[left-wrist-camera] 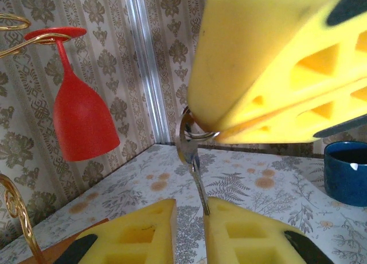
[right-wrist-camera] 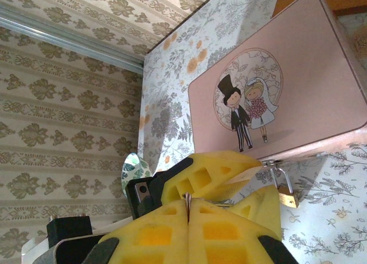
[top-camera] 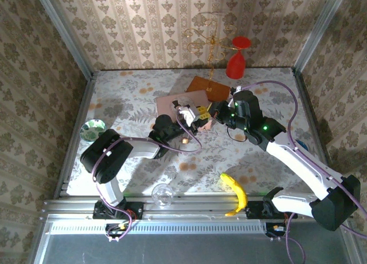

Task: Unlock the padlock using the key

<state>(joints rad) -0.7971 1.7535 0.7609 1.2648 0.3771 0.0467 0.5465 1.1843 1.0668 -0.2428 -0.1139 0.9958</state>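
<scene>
The pink picture box [top-camera: 178, 101] [right-wrist-camera: 298, 92] lies at mid-table. The small brass padlock [right-wrist-camera: 288, 199] hangs by its thin shackle from the box's front clasp. My right gripper [top-camera: 217, 116] [right-wrist-camera: 188, 209] is shut on the ring of the key [left-wrist-camera: 192, 155]; its yellow fingers [left-wrist-camera: 269, 63] fill the top of the left wrist view. The key hangs down from the ring. My left gripper [top-camera: 198, 118] [left-wrist-camera: 191, 209] is just below it, open with a narrow gap, and the blade tip rests against the inner face of its right finger [left-wrist-camera: 241, 229]. Both grippers hover high above the table.
A red wine glass [top-camera: 237, 60] [left-wrist-camera: 80, 115] hangs on a gold wire rack [top-camera: 209, 38] at the back. A brown board [top-camera: 209, 87] lies behind the box. A banana [top-camera: 235, 192], a clear glass [top-camera: 162, 193], a patterned dish [top-camera: 93, 128] and a blue cup [left-wrist-camera: 347, 172] stand around.
</scene>
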